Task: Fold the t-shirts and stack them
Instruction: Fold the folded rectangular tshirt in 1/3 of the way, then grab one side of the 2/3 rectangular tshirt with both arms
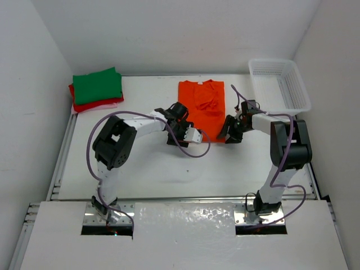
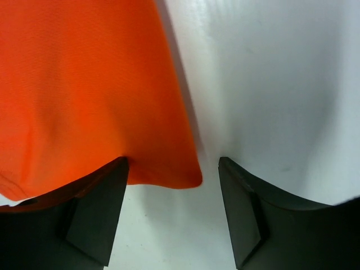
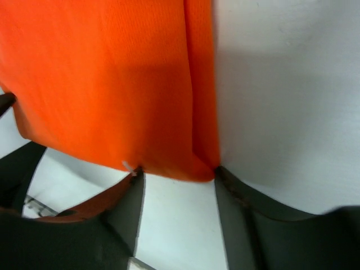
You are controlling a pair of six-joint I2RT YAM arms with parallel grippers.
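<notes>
The orange t-shirt [image 1: 202, 107] lies folded into a rectangle at the middle back of the table. My left gripper [image 1: 183, 122] is at its near left corner and my right gripper [image 1: 230, 132] at its near right corner. In the left wrist view the orange t-shirt's [image 2: 84, 90] corner lies flat between the tips of the open left gripper [image 2: 172, 164], not pinched. In the right wrist view the orange t-shirt's [image 3: 112, 84] folded hem rests just past the tips of the open right gripper [image 3: 178, 173]. A folded green t-shirt [image 1: 97, 85] sits on a red t-shirt [image 1: 95, 105] at the back left.
A white mesh basket [image 1: 298, 93] stands at the back right corner, close to the right arm. White walls close in the table at the left, back and right. Purple cables loop from both arms over the table [image 1: 169, 169].
</notes>
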